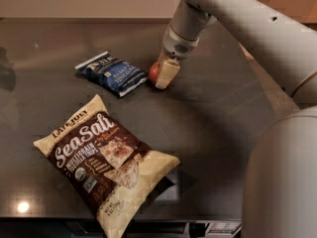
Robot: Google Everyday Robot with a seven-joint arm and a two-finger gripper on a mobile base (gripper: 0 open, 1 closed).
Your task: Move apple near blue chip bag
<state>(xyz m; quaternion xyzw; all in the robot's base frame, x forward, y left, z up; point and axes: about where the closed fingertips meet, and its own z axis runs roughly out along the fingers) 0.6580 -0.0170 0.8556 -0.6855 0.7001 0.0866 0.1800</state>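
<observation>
The small red apple (154,72) sits on the dark table (223,123), just right of the blue chip bag (112,72), which lies flat with its white lettering up. My gripper (161,74) comes down from the upper right and is open at the apple. One cream finger (167,73) covers the apple's right side, so only its left part shows. The apple is a small gap away from the bag's right edge.
A larger brown-and-cream "Sea Salt" bag (104,165) lies at the front left of the table. My arm (237,14) crosses the upper right and my body (282,182) fills the lower right. The table's front edge runs along the bottom.
</observation>
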